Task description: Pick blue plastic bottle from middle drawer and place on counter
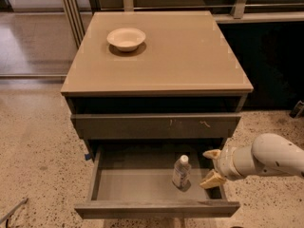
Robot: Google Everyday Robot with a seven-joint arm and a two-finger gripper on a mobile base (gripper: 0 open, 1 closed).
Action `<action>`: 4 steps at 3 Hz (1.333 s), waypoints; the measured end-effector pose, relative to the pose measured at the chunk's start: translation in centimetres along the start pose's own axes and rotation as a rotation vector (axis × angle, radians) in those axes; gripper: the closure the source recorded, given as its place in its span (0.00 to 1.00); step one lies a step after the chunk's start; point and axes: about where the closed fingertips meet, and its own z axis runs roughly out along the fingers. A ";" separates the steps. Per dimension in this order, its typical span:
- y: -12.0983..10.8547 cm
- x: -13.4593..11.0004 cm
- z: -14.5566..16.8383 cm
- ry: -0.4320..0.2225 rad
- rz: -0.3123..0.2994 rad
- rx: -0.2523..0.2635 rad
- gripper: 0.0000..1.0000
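Clear blue plastic bottle (181, 172) stood upright, right part of open middle drawer (133, 182). Your gripper (210, 166) hung just right of it, jaws spread, empty. Reach step; next called for slide left, then clench.

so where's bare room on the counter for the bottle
The counter is bare everywhere right of and in front of the bowl, which sits back-left. Crowded: the right end of the drawer, where the open gripper sits just right of the bottle.
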 end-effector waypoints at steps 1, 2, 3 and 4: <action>-0.3 1.4 1.6 -0.039 0.013 0.005 0.07; -0.6 1.9 4.4 -0.109 0.038 -0.012 0.09; -0.8 1.5 6.6 -0.158 0.053 -0.032 0.10; -0.9 0.6 8.6 -0.209 0.042 -0.058 0.10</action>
